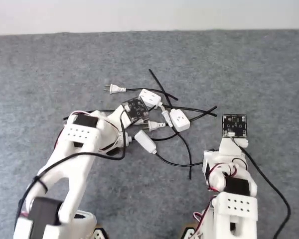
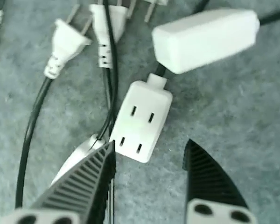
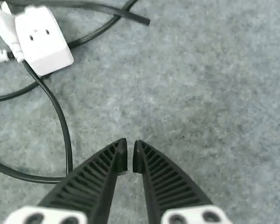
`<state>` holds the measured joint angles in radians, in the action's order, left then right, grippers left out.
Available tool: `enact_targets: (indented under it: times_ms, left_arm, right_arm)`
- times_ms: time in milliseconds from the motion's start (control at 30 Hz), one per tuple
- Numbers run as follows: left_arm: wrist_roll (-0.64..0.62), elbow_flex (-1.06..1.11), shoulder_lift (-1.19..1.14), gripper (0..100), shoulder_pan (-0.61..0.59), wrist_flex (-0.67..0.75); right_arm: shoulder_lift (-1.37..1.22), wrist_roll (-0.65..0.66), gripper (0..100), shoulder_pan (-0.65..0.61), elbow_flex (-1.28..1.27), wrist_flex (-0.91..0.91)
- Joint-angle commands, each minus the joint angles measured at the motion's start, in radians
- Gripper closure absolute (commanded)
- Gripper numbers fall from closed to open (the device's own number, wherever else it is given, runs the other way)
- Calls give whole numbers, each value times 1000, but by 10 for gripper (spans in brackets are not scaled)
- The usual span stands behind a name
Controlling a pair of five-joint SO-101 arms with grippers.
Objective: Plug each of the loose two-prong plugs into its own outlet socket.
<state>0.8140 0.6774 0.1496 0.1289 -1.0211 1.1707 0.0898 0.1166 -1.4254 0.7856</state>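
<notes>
Both pincers are empty: the left pincer [image 2: 149,144] gapes over an outlet socket [image 2: 140,121] on the worktop [image 2: 233,116], probably about to grasp it, the right pincer [image 3: 129,149] nearly closed, needing a loose plug [image 2: 65,44].

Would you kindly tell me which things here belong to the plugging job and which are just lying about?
Belonging to the job:
- lone two-prong plug
- tangled two-prong plug
- far outlet socket
- near outlet socket
- black cords
- left gripper, open over the tangle

Not in use:
- grey mat
- right gripper, shut above the mat
</notes>
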Motion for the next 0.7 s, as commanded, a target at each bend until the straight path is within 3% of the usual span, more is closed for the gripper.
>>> enact_targets:
  times_ms: [0,200,400,667]
  left_arm:
    - [78,-70,-43,775,-5,6]
    - [100,-128,-57,775,-5,15]
    - [233,-137,-71,775,-12,40]
    - [235,-269,-301,775,-17,57]
  right_arm:
    - [77,51,961,-1,-11,-15]
    - [174,92,961,-61,-64,-16]
    - [222,144,961,-70,-89,-15]
    - [223,144,961,-71,-89,-15]
